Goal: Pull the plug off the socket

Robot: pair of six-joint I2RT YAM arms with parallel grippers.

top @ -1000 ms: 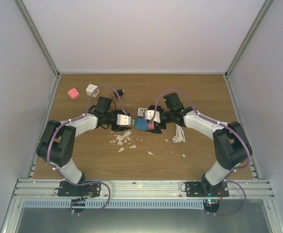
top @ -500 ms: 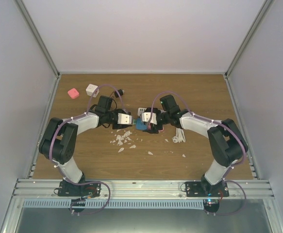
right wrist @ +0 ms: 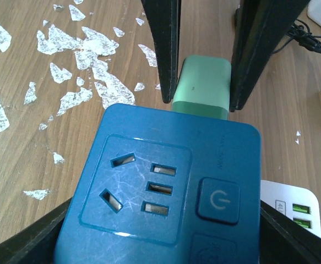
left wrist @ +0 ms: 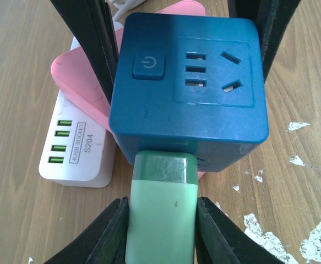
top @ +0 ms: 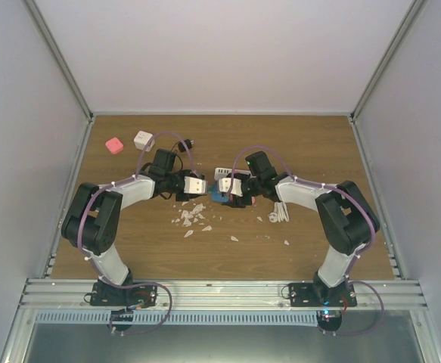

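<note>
Plug (left wrist: 161, 187) sits mid table (top: 318, 144), seated in the left face of the blue socket cube (left wrist: 190, 82), long axis running left-right, left gripper (left wrist: 161, 231) clamped on it and right gripper (right wrist: 166, 220) clamped on the cube, so a straight leftward pull looks right.

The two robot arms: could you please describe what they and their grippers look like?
The left arm and right arm have black joints, white links and a looping purple cable. The left gripper and right gripper have white bodies and flat black fingers.
</note>
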